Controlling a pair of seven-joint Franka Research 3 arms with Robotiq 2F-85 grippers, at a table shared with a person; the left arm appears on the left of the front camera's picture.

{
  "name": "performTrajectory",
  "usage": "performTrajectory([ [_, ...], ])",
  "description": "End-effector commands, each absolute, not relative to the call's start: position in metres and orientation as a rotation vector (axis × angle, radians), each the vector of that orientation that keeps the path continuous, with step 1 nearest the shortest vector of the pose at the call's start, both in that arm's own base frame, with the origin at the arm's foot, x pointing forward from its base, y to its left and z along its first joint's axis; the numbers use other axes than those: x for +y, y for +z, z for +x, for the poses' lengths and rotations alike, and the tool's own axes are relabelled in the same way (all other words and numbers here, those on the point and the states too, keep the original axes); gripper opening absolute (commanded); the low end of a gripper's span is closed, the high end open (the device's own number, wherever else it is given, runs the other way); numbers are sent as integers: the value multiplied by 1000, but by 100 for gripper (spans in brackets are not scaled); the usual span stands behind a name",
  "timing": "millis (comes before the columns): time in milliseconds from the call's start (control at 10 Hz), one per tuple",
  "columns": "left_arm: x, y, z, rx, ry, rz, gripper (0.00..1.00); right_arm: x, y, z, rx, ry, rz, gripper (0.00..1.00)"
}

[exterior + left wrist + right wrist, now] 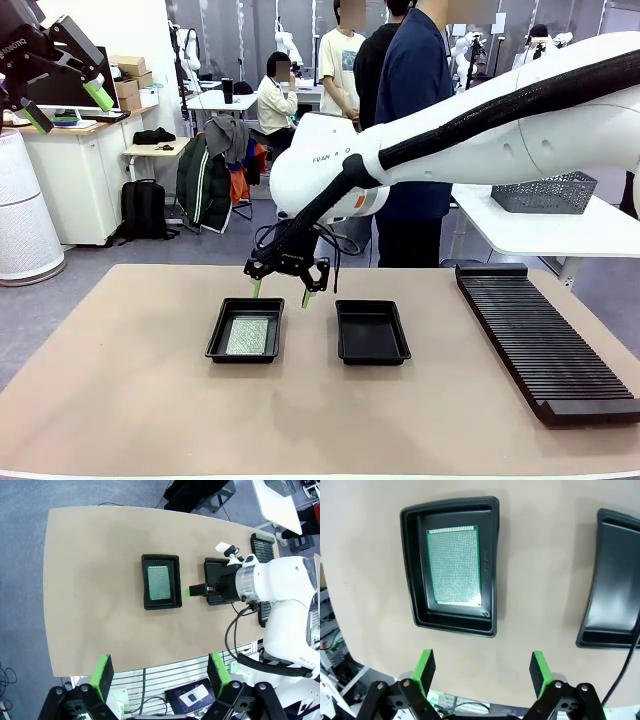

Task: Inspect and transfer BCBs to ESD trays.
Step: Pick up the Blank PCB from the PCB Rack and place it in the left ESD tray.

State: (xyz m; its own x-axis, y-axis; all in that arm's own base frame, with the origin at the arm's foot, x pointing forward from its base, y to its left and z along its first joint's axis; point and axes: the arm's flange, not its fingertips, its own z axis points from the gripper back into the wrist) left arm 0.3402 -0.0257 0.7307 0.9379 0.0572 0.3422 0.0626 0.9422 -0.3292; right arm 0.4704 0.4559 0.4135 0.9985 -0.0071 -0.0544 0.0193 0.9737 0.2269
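Observation:
A pale-green BCB (247, 336) lies flat inside the left ESD tray (222, 330); I also see that BCB (454, 564) from the right wrist and the BCB (159, 582) from the left wrist, high above. The second ESD tray (371, 332) beside it holds nothing. My right gripper (283, 293) hangs open above the table by the near right corner of the left tray, nothing between its green fingers (425, 669). My left gripper (68, 107) is raised high at the upper left, open and empty, with its fingers (103, 674) over the table's near edge.
A long black ribbed rack (540, 337) lies along the table's right side. A person in dark blue (412, 130) stands at the far edge behind my right arm (470, 140). Bare tabletop (130, 380) surrounds the trays at front and left.

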Motion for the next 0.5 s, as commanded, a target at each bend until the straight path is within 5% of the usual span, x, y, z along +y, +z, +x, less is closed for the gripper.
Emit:
performTrajectory([
  [0,-25,728,339,-353,4,-349,100,460,418,473,57,-31,177,100],
  [400,-25,728,339,-353,4,-349,100,455,420,472,67,-6,206,100],
])
